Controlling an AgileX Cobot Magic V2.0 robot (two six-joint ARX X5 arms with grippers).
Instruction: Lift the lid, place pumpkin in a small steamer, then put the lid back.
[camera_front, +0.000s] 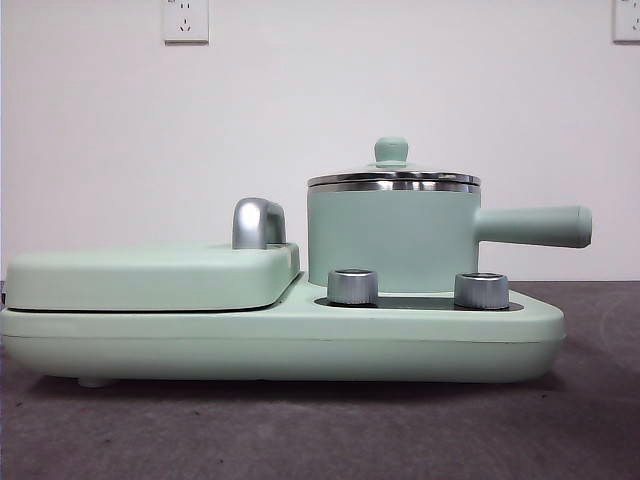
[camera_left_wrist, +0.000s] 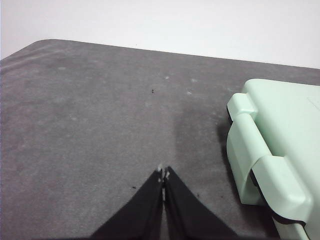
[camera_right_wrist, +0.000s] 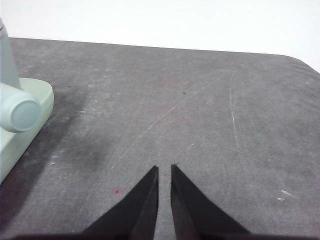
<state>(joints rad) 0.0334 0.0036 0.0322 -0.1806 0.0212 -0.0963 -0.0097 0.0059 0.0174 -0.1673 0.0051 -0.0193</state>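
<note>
Step in hand, as I judge it: lift the lid (camera_front: 393, 178), not yet begun. It sits seated on the small steamer (camera_front: 390, 240), steel rim flush on the pot's rim, mint knob upright at 12 o'clock. The pot stands on the right half of the griddle unit (camera_front: 280, 335), behind two steel dials (camera_front: 352, 286), its long side handle (camera_front: 530, 226) pointing to 3 o'clock in the front view. Pumpkin: not seen in any view. Left gripper (camera_left_wrist: 163, 174): fingers pressed together, over bare desk (camera_left_wrist: 90, 125), the unit's hinged end just beside it; nothing held. Right gripper (camera_right_wrist: 164, 169): fingers almost together with a thin gap, also empty, over the desk; the handle's round end (camera_right_wrist: 20, 113) shows at about 10 o'clock from the tips, so this arm is likely the nearer one to the pot. Lid well apart from both sets of fingers. To do it well: spread the fingers first, come down straight over the knob, close on it squarely, lift vertically; glass disc, small smooth knob, likely slip if pinched off-centre.
</note>
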